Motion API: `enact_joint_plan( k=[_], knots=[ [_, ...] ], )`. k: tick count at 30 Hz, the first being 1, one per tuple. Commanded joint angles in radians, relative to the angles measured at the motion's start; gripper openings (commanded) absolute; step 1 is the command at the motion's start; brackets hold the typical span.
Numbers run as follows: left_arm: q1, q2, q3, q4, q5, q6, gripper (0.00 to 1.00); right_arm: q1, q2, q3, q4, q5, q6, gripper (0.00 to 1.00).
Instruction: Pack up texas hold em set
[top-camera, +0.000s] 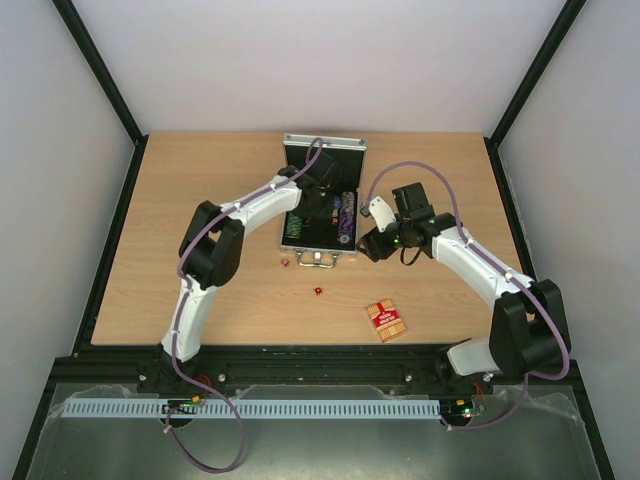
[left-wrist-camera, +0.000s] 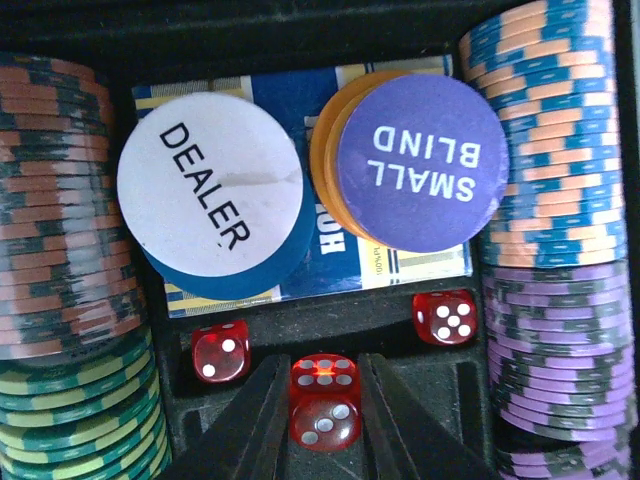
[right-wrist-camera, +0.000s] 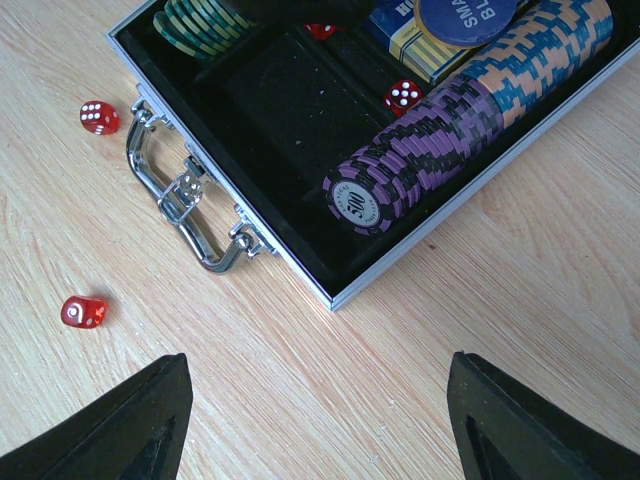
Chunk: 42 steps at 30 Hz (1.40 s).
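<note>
Left wrist view: left gripper (left-wrist-camera: 323, 425) pinched narrow on a die (left-wrist-camera: 325, 400), low over the black middle slot of the case (top-camera: 296, 236). Flanked by a seated die (left-wrist-camera: 220, 352) on one side and another (left-wrist-camera: 444, 317) on the other. Right gripper (right-wrist-camera: 320, 400) spread wide, holding nothing, over bare table (right-wrist-camera: 420, 380) just right of the case's front right corner.

Likely trouble: letting go off-centre, so a tilted or bounced die ends up out of its slot. Also possible: clipping the chips (left-wrist-camera: 70, 200) close by when spreading the fingers. Still outside the case and easy to knock farther: two loose dice (right-wrist-camera: 99, 116) and the red deck (top-camera: 385, 320).

Case lying open in mid-table, lid (top-camera: 323, 146) standing at the far edge, handle pointing toward the arm bases. Chip rows running front to back. Near square from above, so no firm call on the long axis.
</note>
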Motion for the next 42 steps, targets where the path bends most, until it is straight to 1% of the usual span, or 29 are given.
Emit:
enact_joint_plan(
  k=[1,15,26,30,34,42],
  knots=[
    [-0.007,0.025,0.033,-0.019,-0.026,0.008,0.18,-0.003,-0.004,-0.012,-0.034,-0.004,-0.012,0.71],
    [-0.008,0.067,0.027,-0.021,-0.049,0.017,0.18,-0.003,0.001,-0.012,-0.034,-0.008,-0.011,0.71],
    [-0.008,0.086,0.039,-0.016,-0.105,0.020,0.19,-0.003,0.004,-0.012,-0.036,-0.012,-0.012,0.71],
    [-0.008,0.100,0.053,-0.024,-0.112,0.020,0.20,-0.003,0.006,-0.013,-0.036,-0.010,-0.014,0.71],
    [-0.008,0.098,0.056,-0.026,-0.117,0.018,0.24,-0.003,0.009,-0.011,-0.037,-0.010,-0.014,0.71],
    [-0.010,0.083,0.055,-0.029,-0.123,0.014,0.25,-0.003,0.009,-0.012,-0.039,-0.010,-0.014,0.71]
  ],
)
